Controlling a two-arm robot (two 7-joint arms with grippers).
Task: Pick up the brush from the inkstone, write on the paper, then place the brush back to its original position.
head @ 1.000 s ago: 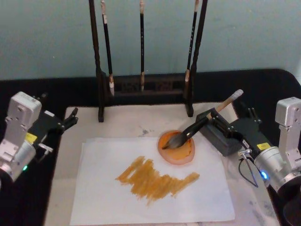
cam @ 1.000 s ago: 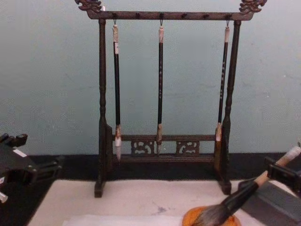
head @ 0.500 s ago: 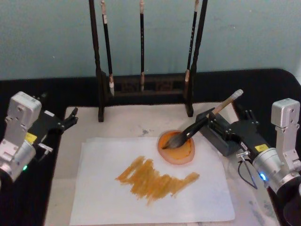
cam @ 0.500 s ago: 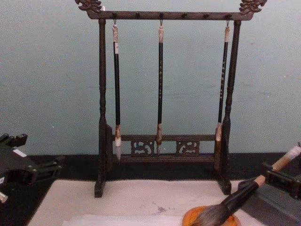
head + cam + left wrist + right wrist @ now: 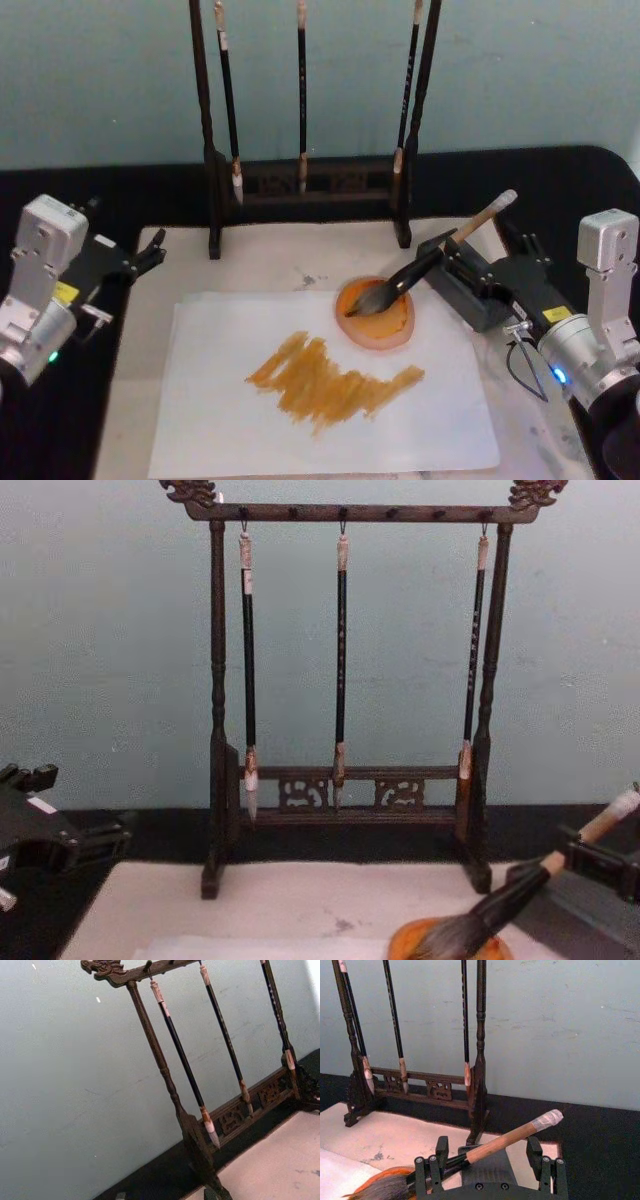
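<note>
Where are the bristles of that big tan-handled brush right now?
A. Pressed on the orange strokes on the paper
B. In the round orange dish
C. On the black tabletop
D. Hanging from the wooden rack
B: the brush slants down with its bristles resting in the orange dish, clear of the strokes on the paper.
</note>
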